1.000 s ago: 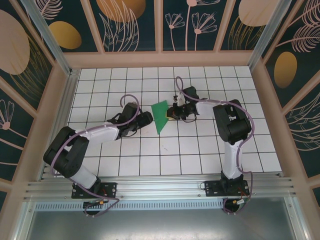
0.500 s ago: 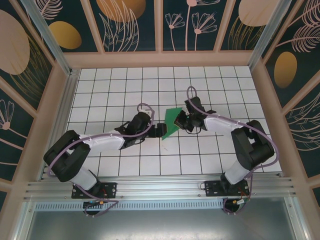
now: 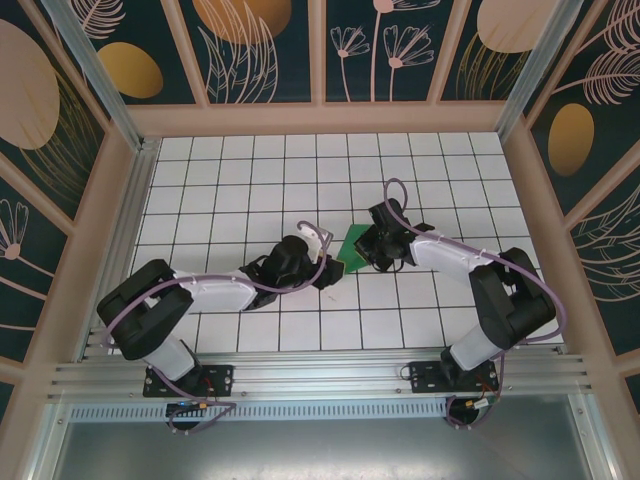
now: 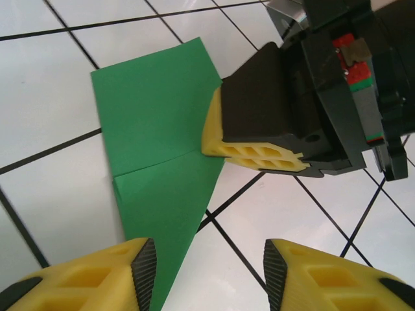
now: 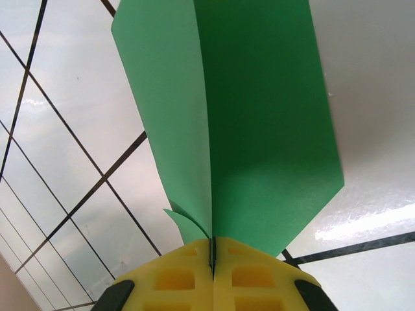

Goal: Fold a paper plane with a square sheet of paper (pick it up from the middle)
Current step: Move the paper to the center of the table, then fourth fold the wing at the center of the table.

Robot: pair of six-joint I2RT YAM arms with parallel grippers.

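Already the paper plane (image 3: 352, 246) is a creased dart at the centre of the table (image 3: 250, 180), pinched in the closed right gripper (image 5: 213, 249); the left gripper (image 4: 207, 259) gapes empty beside its tip. Wing folds probably remain.

No text, label, brand, number or sign can be read in any of the views.
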